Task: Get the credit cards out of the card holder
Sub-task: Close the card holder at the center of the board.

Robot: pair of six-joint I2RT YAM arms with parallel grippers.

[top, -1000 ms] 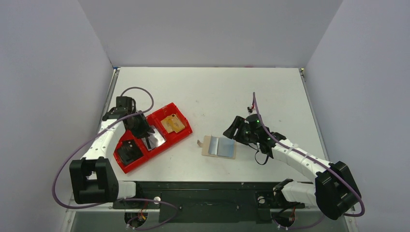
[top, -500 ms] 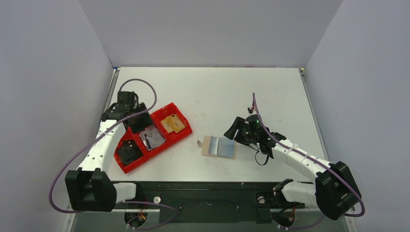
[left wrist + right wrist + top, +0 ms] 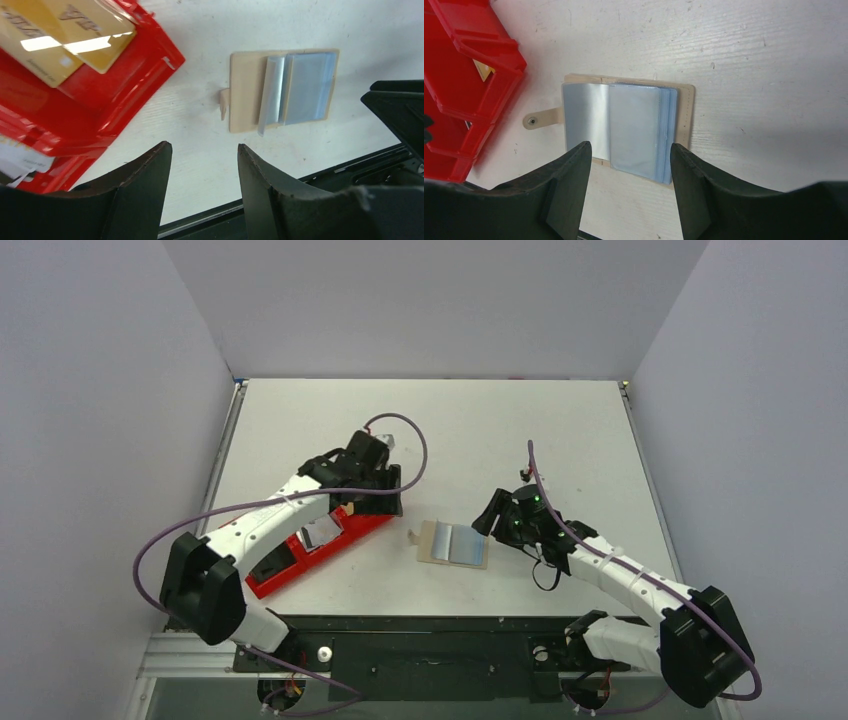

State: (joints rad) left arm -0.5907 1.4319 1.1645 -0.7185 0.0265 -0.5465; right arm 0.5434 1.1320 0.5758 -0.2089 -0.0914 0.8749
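The tan card holder (image 3: pixel 432 543) lies open and flat on the table, its tab pointing left. Its clear, bluish sleeves are empty. It also shows in both wrist views (image 3: pixel 244 95) with its empty bluish sleeves. My left gripper (image 3: pixel 385 502) is open and empty over the right end of the red tray; its jaws (image 3: pixel 204 150) frame bare table left of the holder. My right gripper (image 3: pixel 487 516) is open and empty just right of the holder, by its far right corner.
A long red tray (image 3: pixel 275 575) lies left of the holder, also seen in both wrist views (image 3: pixel 125 85) (image 3: pixel 469 60). It holds gold cards (image 3: pixel 60 35) and a pale card (image 3: pixel 320 532). The black base rail (image 3: pixel 420 640) runs along the near table edge.
My left arm has swung from the tray's left side across to its right end, toward the card holder. My right gripper has shifted slightly right. The holder has not moved.
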